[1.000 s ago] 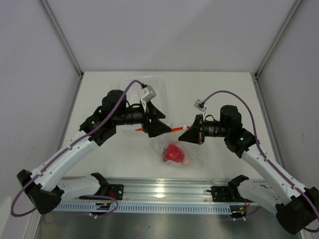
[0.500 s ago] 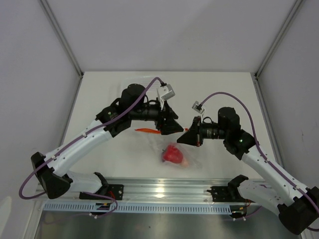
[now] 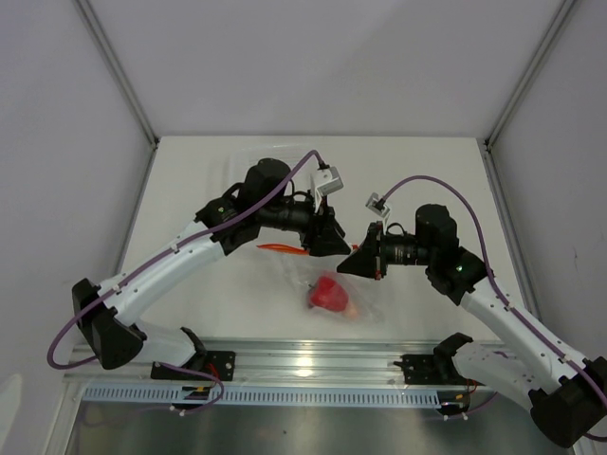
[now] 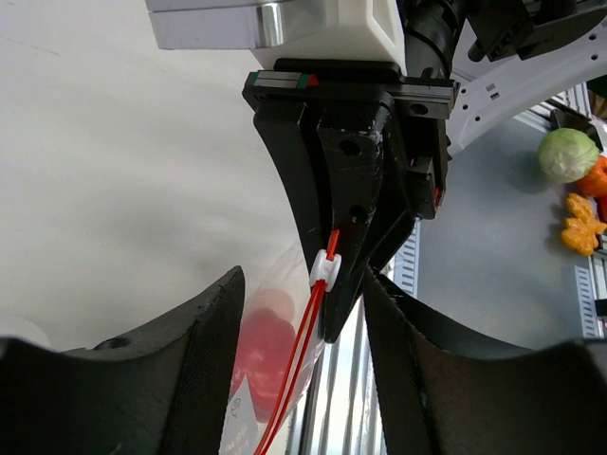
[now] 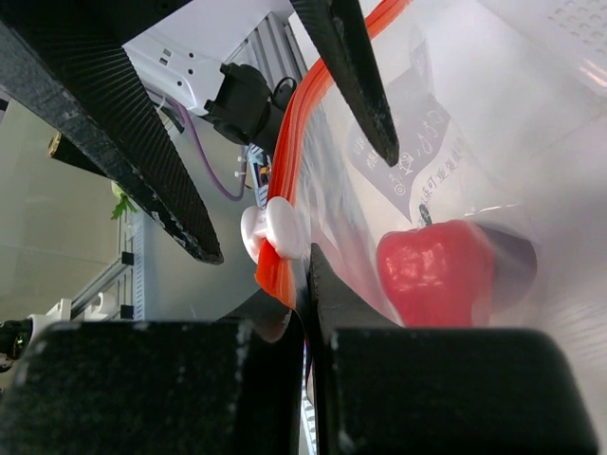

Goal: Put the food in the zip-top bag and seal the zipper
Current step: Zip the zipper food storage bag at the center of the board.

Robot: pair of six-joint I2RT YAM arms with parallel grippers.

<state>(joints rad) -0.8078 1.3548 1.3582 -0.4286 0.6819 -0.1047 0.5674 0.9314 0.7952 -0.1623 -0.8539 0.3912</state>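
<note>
– Right gripper (image 4: 334, 308), what's it doing on your end?
– Clamped on the zipper (image 5: 296, 133). On my right wrist feed the orange-red strip runs down into the narrow slit between my own fingers. The white slider (image 5: 266, 230) sits on the strip just above them.
– And the left gripper (image 5: 299, 209)?
– About half open, and closing. Its two black fingers stand either side of the zipper, close to the right gripper's tips, and I can't see them pressing on it. From the top camera the two grippers nearly meet nose to nose over the table (image 3: 180, 180).
– Where's the bag?
– The zip-top bag (image 5: 446, 142) trails from that strip. The rest of it lies crinkled on the table, toward the front rail (image 3: 303, 358).
– Food?
– Inside. I see the red pepper (image 5: 434, 270) plainly through the plastic, and the peach ball (image 3: 357, 305) just beside it. Something darker lies behind the pepper; I can't tell whether that is the purple piece.
– Mouth sealed?
– I can't tell from these views.
</note>
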